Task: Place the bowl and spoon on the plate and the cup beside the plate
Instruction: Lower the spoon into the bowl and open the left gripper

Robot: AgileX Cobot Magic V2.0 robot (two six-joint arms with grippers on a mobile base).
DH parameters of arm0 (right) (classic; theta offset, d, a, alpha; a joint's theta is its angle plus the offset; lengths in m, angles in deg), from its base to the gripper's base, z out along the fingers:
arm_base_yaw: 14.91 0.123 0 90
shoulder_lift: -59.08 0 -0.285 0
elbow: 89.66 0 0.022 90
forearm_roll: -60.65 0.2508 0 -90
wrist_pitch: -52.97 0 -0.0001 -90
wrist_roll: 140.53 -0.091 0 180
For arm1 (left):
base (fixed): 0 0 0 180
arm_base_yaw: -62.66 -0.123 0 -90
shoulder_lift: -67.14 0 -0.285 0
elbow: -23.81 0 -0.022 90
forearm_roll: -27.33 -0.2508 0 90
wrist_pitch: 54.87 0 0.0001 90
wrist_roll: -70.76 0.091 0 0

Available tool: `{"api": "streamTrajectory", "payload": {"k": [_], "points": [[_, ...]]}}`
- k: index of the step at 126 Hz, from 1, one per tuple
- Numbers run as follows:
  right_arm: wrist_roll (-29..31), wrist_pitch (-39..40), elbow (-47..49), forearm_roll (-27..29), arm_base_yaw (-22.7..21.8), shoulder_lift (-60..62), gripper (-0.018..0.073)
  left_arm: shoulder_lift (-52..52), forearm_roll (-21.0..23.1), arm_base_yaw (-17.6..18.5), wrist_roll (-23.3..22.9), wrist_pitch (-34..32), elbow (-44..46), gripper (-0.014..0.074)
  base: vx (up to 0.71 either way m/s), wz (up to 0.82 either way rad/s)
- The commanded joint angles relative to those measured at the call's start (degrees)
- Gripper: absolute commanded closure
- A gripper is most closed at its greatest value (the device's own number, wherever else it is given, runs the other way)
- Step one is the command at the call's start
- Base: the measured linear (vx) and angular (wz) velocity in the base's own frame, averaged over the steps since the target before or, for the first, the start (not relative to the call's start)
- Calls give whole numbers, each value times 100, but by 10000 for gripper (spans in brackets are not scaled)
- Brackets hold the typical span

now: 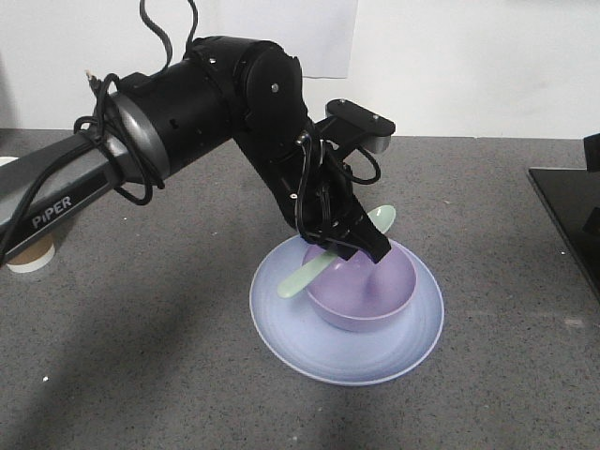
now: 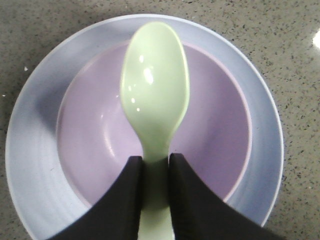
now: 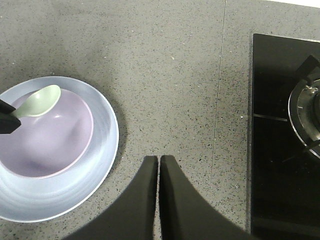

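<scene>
Left gripper (image 2: 156, 162) — clamped on handle of pale mint-green plastic spoon (image 2: 155, 85) | scoop above round lavender plastic bowl (image 2: 210, 125) | bowl seated on wider pale blue-lilac plate (image 2: 35, 150) | right gripper (image 3: 158, 161) — jaws together, empty | brown paper cup (image 1: 33, 253) well apart from plate

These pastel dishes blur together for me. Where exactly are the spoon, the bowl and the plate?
Small pale mint-green plastic spoon (image 2: 155, 75): left wrist view, middle of its oval scoop.
Round lavender-purple plastic bowl (image 2: 210, 135): left wrist view, inner wall.
Round pale blue-lilac plate (image 1: 319, 354): front view, bare near rim.
</scene>
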Motion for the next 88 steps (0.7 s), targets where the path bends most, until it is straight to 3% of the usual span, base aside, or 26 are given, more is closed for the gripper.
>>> {"api": "streamTrajectory", "payload": {"k": [1, 88], "points": [[38, 307, 152, -81, -31, 76, 561, 321, 157, 29, -55, 83, 186, 590, 0, 0], [38, 301, 152, -81, -31, 76, 561, 201, 122, 155, -51, 83, -30, 557, 0, 0]]}}
